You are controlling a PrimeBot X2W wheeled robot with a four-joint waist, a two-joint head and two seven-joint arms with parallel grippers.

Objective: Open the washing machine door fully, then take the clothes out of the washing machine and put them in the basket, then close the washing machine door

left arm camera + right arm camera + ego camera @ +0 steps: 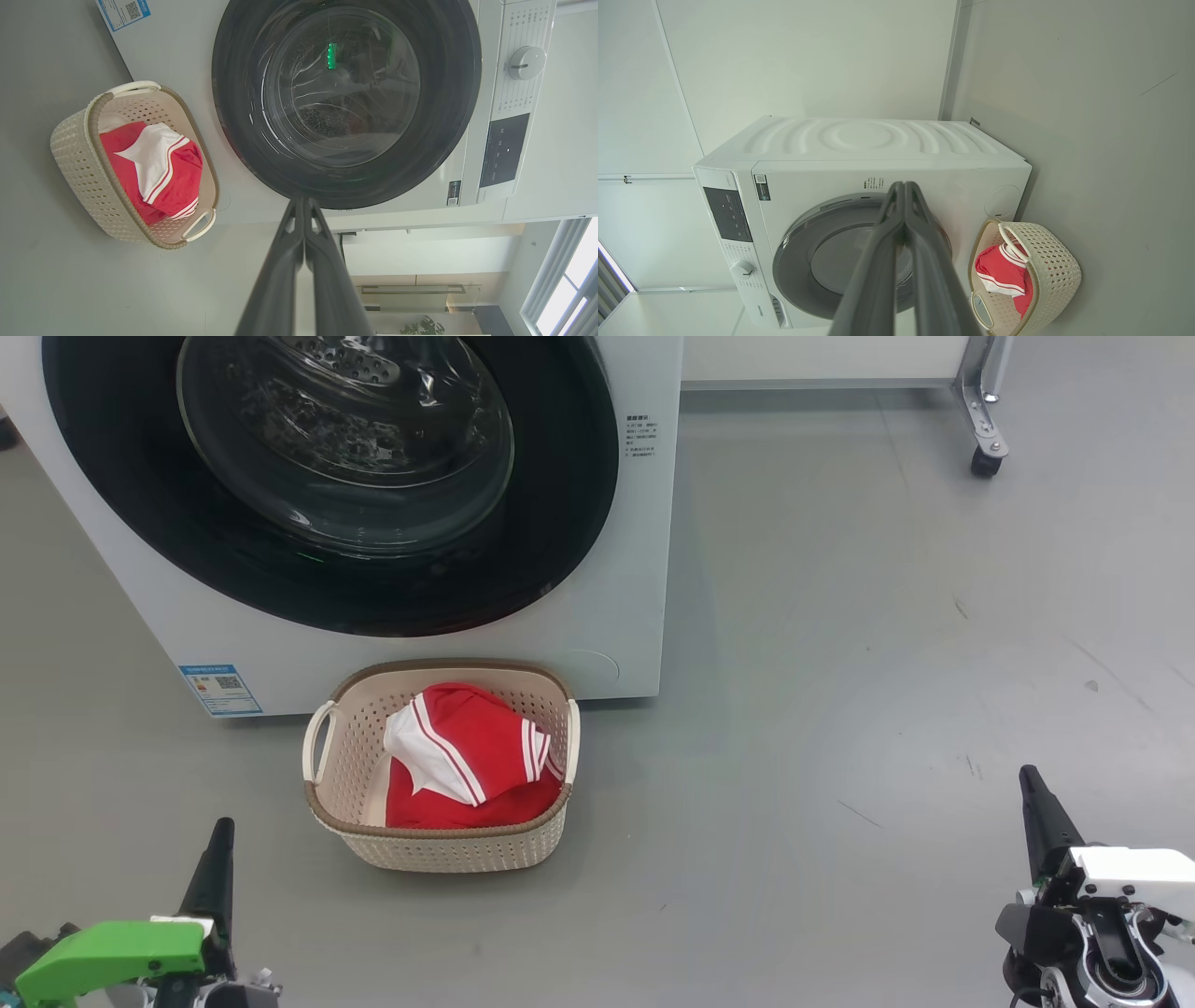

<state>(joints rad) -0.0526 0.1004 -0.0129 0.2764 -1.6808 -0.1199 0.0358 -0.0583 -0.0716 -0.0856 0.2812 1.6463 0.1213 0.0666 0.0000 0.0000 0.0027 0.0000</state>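
The white washing machine (616, 616) stands ahead, and its round black-rimmed door (373, 579) with the clear glass bowl lies flat against the front. In front of it on the floor is the cream basket (448, 854), holding red clothes (467, 756) with white panels and striped trim. My left gripper (222, 826) is low at the left, shut and holding nothing. Low at the right, my right gripper (1029, 775) is also shut and holding nothing. The left wrist view shows the door (345, 186), the basket (79, 158) and the clothes (154, 163). The right wrist view shows the machine (864, 140), door (794, 261) and basket (1055, 270).
Grey floor spreads out to the right of the machine. A metal frame leg on a black caster (985, 457) stands at the back right. A blue label sticker (219, 689) is on the machine's lower left front. The control dial (525, 63) sits on the panel.
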